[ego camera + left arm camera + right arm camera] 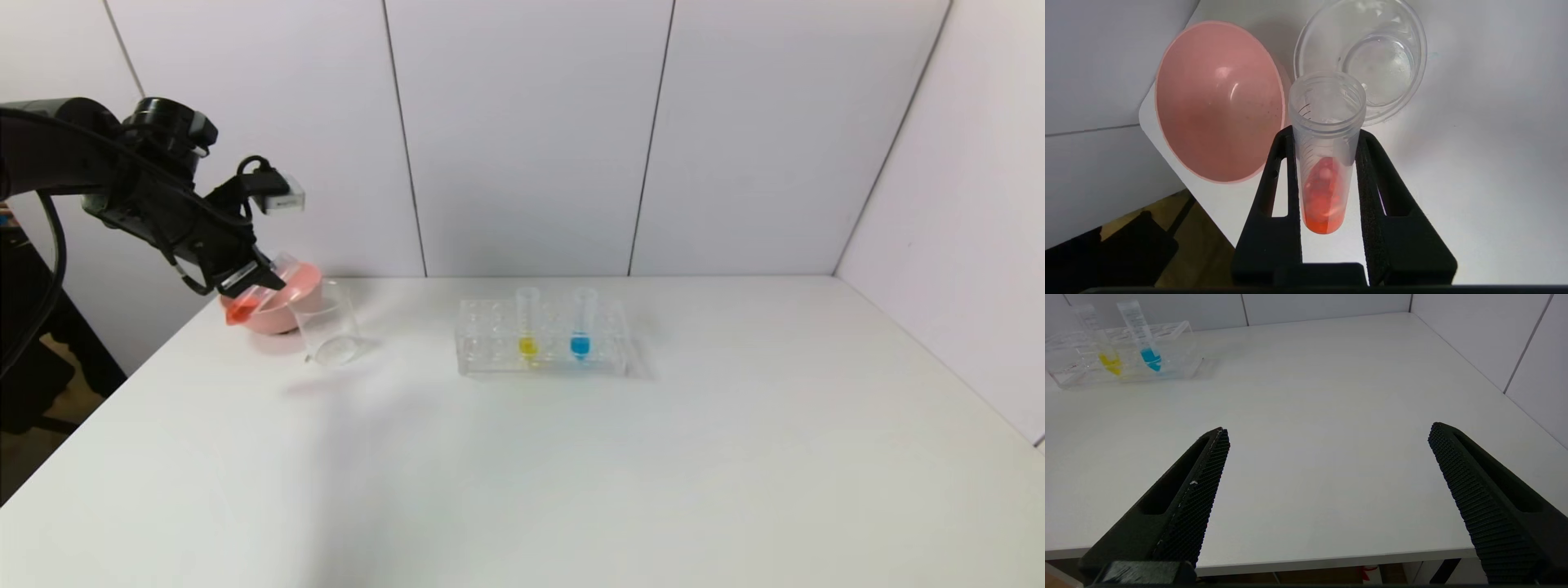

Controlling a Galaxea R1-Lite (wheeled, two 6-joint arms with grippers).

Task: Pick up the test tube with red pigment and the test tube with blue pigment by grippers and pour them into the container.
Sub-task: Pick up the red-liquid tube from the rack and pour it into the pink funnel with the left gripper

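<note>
Nearest the head camera lies the white table [571,474], bare across its near half, with everything set along the far side where both arms can reach. Two grippers are present. One, the left gripper [255,282], hangs above the far left corner, its fingers [1372,171] clamped on the test tube with red pigment [1325,163]; the tube lies tilted with its open mouth toward the container [328,322], which I judge to be the start of the pour, though no red shows in the beaker yet. Its partner, the right gripper [1327,433], waits low at the near right edge with its fingers wide apart and nothing between them, likely parked until the blue tube's turn.

One clear tube rack [543,347] stands mid-table, far side, keeping its tubes upright so a gripper can take them from above. One pink bowl [282,306] sits just left of and behind the container, close enough that the tube's mouth must be aimed with care. One container stands just beside it, open and apparently empty. Three tubes in all: red in the left gripper, and two in the rack, the yellow-liquid tube [527,322] and, to its right, the test tube with blue pigment [580,322]
</note>
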